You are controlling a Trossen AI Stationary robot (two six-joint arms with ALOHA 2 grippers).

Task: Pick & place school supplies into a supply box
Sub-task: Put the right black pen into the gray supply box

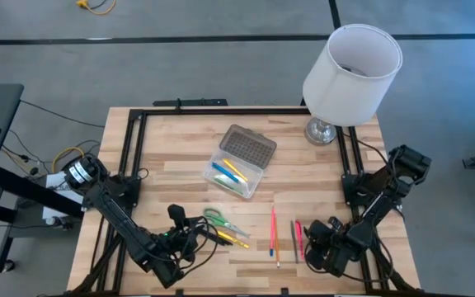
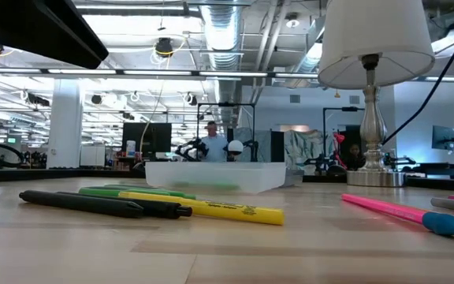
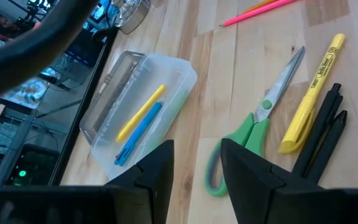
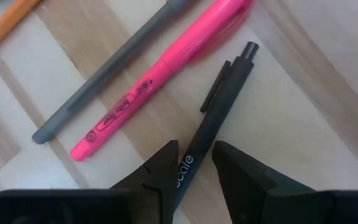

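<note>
The clear supply box stands open at mid-table with a yellow and a blue pen inside; it also shows in the left wrist view. Green-handled scissors, a yellow highlighter and black pens lie flat near my left gripper. It is open, its fingers well above the table, and it also shows in the high view. My right gripper is low over the table at the front right, part open about a black pen. A pink highlighter and a grey pen lie beside it. My right gripper has the black pen's barrel between its two fingers, at the printed part below the clip. The fingers lie across the pen. The pen's clip end points away from the gripper, and the pen lies along the table top.
A white lampshade on a silver base stands at the far right corner. An orange pencil lies left of the pink highlighter. Black frame rails run along the table's left, right and far edges.
</note>
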